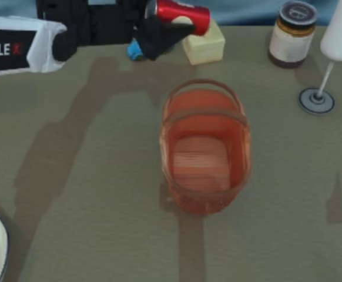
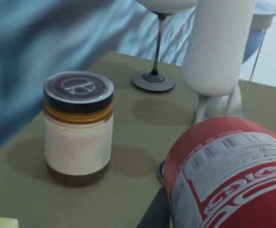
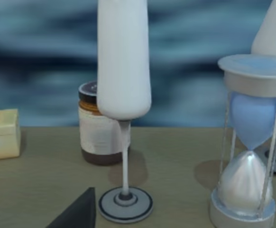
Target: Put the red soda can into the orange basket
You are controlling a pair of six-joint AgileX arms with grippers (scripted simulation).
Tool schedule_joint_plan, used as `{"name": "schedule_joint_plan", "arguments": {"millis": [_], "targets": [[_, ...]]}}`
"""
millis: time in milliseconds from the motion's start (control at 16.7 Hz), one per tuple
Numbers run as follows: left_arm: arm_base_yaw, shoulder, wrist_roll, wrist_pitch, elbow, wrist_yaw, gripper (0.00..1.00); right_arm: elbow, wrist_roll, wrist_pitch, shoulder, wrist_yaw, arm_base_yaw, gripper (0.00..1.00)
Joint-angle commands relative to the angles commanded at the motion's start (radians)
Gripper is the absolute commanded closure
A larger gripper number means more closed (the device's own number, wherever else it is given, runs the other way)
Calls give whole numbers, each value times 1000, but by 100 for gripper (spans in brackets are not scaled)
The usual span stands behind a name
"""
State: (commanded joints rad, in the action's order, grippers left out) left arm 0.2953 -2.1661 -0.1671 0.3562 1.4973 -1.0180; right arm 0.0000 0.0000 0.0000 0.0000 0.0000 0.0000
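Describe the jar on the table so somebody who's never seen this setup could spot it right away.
Start at the orange basket mid-table and look to the far right corner. The jar stands upright there, just left of a tall white stemmed glass. It alone has a dark round lid, an amber band and a pale label.

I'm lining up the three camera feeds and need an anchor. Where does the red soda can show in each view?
Top view: the red soda can lies tilted in the left gripper at the far edge, beyond the orange basket.
Left wrist view: the can fills the near corner.
Right wrist view: not in it.
Shared landmark: the brown-lidded jar.
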Motion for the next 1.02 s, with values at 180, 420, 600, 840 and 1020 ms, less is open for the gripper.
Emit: {"name": "schedule_joint_plan", "arguments": {"millis": [180, 420, 600, 840, 1020], "targets": [[17, 61, 70, 208, -103, -143, 100, 0, 0, 0, 0, 0, 0, 0], [29, 104, 120, 339, -177, -246, 100, 0, 0, 0, 0, 0, 0, 0], [30, 106, 122, 345, -181, -251, 100, 0, 0, 0, 0, 0, 0, 0], [23, 86, 120, 360, -181, -251, 100, 0, 0, 0, 0, 0, 0, 0], [16, 11, 121, 463, -206, -252, 100, 0, 0, 0, 0, 0, 0, 0]]}}
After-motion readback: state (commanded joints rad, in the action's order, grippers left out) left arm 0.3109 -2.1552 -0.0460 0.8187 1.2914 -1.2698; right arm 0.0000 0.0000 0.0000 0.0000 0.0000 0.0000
